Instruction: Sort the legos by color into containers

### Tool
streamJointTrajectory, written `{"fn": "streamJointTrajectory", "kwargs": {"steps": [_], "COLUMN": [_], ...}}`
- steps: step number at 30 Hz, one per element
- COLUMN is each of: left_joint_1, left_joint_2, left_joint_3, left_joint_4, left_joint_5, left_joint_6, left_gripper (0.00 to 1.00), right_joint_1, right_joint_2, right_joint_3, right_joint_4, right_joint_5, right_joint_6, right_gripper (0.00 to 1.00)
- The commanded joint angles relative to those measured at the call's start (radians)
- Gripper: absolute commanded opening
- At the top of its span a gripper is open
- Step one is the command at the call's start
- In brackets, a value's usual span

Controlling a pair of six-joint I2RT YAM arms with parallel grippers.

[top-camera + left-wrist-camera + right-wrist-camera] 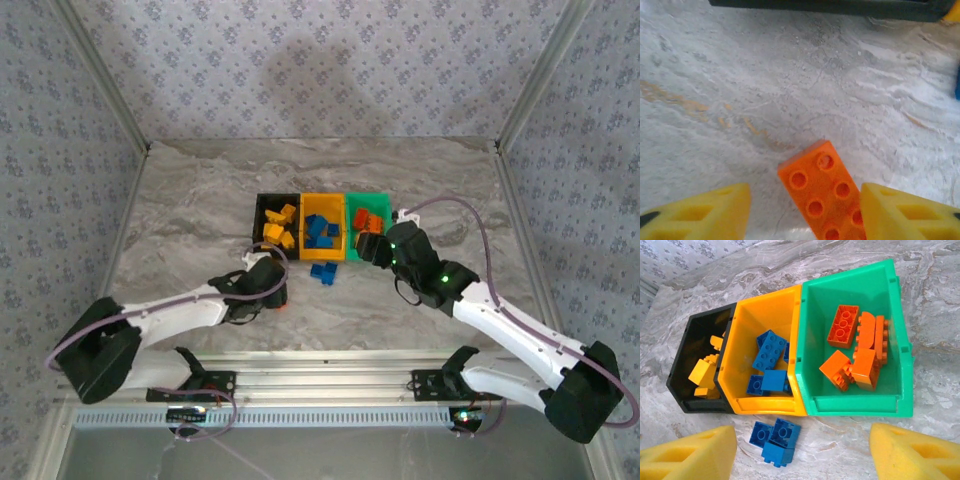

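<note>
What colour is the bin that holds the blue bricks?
Yellow-orange. The middle bin with the blue bricks shows best in the right wrist view.

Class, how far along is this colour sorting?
Done: yellow bricks in the black bin, blue bricks in the yellow bin, orange bricks in the green bin. In hand: left gripper straddles an orange brick on the table, open. Left: that brick and loose blue bricks.
</note>
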Motion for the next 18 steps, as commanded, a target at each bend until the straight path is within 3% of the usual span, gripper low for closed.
{"fn": "streamJointTrajectory", "kwargs": {"steps": [1, 4, 6, 12, 18], "left_joint_1": [-0.032, -0.051, -0.052, -0.053, -0.051], "left_joint_2": [-0.065, -0.055, -0.015, 0.161, 0.229], "left_joint_3": [0.036, 0.050, 0.055, 0.078, 0.076], "left_joint_4": [-0.080, -0.081, -0.076, -0.082, -0.038], "left_joint_5": [0.011, 0.046, 0.060, 0.033, 0.023], "left_joint_6": [-0.012, -0.044, -0.057, -0.066, -0.054], "left_gripper": [0.74, 0.90, 0.94, 0.92, 0.77], "right_joint_1": [-0.003, -0.003, -0.003, -0.003, -0.002], "right_joint_2": [-0.019, -0.030, -0.042, -0.080, -0.119], "right_joint_3": [-0.007, -0.012, -0.018, -0.041, -0.067], "right_joint_4": [0.004, -0.003, -0.009, -0.016, -0.023], "right_joint_5": [0.002, 0.001, 0.004, 0.005, 0.016], "right_joint_6": [0.020, 0.019, 0.019, 0.024, 0.027], "right_gripper": [0.72, 0.72, 0.72, 0.72, 0.73]}}
